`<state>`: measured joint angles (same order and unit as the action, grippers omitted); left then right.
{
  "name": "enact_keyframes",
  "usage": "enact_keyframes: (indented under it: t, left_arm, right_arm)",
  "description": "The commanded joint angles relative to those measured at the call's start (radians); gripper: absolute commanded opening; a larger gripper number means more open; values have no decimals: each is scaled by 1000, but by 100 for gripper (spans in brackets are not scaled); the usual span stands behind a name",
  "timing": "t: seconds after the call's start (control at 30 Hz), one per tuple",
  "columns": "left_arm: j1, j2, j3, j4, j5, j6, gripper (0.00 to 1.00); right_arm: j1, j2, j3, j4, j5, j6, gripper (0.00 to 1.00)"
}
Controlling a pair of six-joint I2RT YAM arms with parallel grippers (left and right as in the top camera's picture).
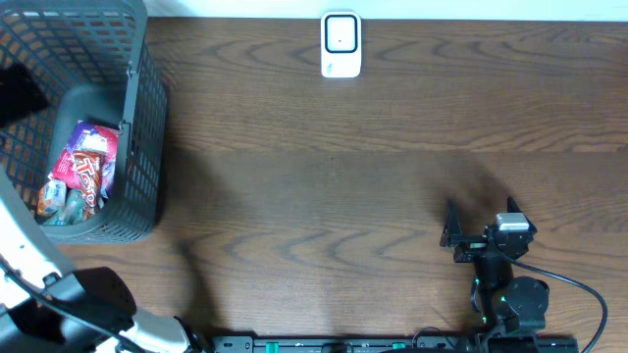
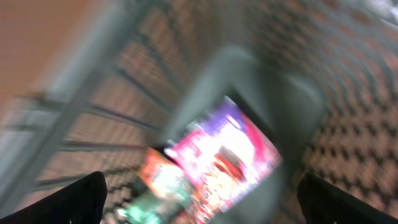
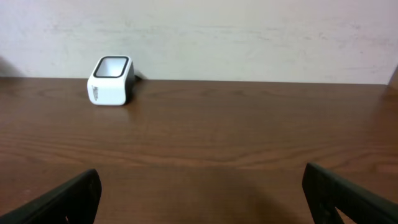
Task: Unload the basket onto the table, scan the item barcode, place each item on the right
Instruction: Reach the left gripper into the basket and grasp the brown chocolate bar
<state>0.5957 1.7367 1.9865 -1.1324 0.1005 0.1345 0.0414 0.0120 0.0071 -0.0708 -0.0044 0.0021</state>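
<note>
so, wide-open left gripper (image 2: 202,200) over grey plastic mesh basket (image 1: 140,147) of colourful snack packets (image 1: 83,169)
right gripper (image 3: 202,191) wide too, facing small white box scanner (image 3: 111,81)

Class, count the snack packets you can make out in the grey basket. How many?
4, all in the basket: a pink packet farthest from the robot, a red packet next to it, an orange packet and a green packet nearest the robot. Others may be hidden beneath.
</note>
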Motion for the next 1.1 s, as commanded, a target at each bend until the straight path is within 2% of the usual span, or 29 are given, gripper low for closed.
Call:
enact_keyframes:
  t: [0.0, 0.07, 0.2, 0.37, 0.67, 0.8, 0.9, 1.07]
  left_arm:
    - [10, 31, -6, -35, 169, 98, 98]
    - [10, 44, -46, -44, 117, 102, 98]
    - [-2, 53, -168, -31, 102, 142, 98]
    - [-8, 53, -346, 67, -37, 92, 98]
    - [-11, 53, -552, 231, -29, 93, 99]
    - [-11, 54, -599, 309, 42, 93, 94]
    - [-11, 54, -624, 341, 48, 93, 80]
    - [-11, 55, -662, 376, 48, 93, 77]
  right_arm:
    - [5, -6, -2, -4, -1, -14, 99]
    - [5, -6, -2, -4, -1, -14, 99]
    - [5, -6, -2, -4, -1, -14, 99]
    - [5, -6, -2, -4, -1, -14, 99]
    - [5, -6, -2, -4, -1, -14, 99]
    - [5, -6, -2, -4, -1, -14, 99]
    - [5, -6, -2, -4, -1, -14, 99]
    - [5, -6, -2, -4, -1, -14, 99]
